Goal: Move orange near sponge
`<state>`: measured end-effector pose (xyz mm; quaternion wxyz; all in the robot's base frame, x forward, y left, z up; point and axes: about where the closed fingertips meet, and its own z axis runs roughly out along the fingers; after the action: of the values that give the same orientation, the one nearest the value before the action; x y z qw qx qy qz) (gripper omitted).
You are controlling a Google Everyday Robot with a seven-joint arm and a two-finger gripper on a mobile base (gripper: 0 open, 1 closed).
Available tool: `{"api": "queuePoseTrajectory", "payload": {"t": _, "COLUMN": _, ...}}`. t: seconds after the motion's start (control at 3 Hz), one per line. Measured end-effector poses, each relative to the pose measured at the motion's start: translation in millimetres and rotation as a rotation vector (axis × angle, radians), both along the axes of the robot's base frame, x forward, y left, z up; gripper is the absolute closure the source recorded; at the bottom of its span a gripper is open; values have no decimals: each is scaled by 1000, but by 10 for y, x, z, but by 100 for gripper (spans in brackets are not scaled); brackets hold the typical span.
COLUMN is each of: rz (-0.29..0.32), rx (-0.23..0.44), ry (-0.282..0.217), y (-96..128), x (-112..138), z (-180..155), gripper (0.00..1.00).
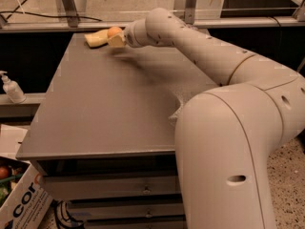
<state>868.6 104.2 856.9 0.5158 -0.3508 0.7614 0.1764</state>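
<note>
The orange (113,31) is at the far left corner of the grey table (109,109), right at the tip of my gripper (117,40). The pale yellow sponge (95,38) lies on the table just left of the orange, touching it or nearly so. My arm reaches across the table from the right, and the gripper's end partly covers the lower side of the orange. I cannot tell whether the orange rests on the table or is held just above it.
A metal frame rail (66,4) stands just behind the table's far edge. A pump bottle (10,87) sits on a ledge to the left. A cardboard box (19,199) stands on the floor at lower left. Drawers (114,190) are under the tabletop.
</note>
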Motion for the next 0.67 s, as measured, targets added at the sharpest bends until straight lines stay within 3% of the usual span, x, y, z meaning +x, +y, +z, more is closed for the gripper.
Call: {"api": "queuePoseTrajectory", "payload": {"t": 0.67, "rz": 15, "rx": 3, "ry": 28, "y": 11, "x": -15, "z": -86, "gripper": 13}}
